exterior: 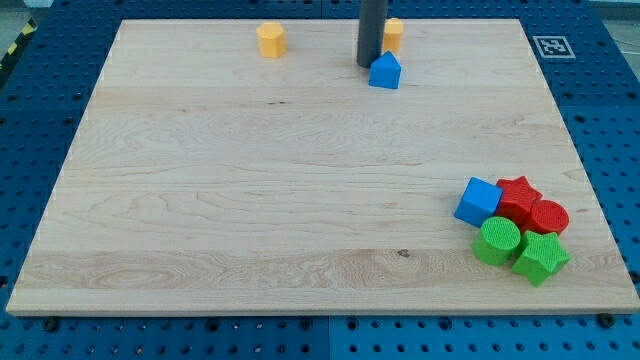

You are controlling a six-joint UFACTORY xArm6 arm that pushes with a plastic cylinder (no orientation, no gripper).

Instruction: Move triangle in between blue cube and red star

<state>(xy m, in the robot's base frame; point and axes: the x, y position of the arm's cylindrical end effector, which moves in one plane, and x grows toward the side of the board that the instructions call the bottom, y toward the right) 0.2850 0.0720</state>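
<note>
Look near the view's top of your wooden worktop point(300, 200). The dark rod comes down there, and my tip point(367, 65) sits just to the view's left of the blue triangle point(385, 72), so close that you cannot tell if they touch. There are no fingers on this arm to spread or press together (it is only a straight rod).

Behind the rod, a little to the view's right, you can see part of an orange block point(393, 33). Its shape is hard to make out. Another orange block point(271, 40), with flat sides, sits further to the view's left, apart from the rest.

Now look at the view's bottom right. Five blocks huddle together there, well apart from the triangle. The blue cube point(479, 201) is on the view's left of the bunch, touching the red star point(517, 198). A red cylinder point(547, 217) sits beside the star. Below them are a green cylinder point(497, 241) and a green star point(541, 257), side by side.
</note>
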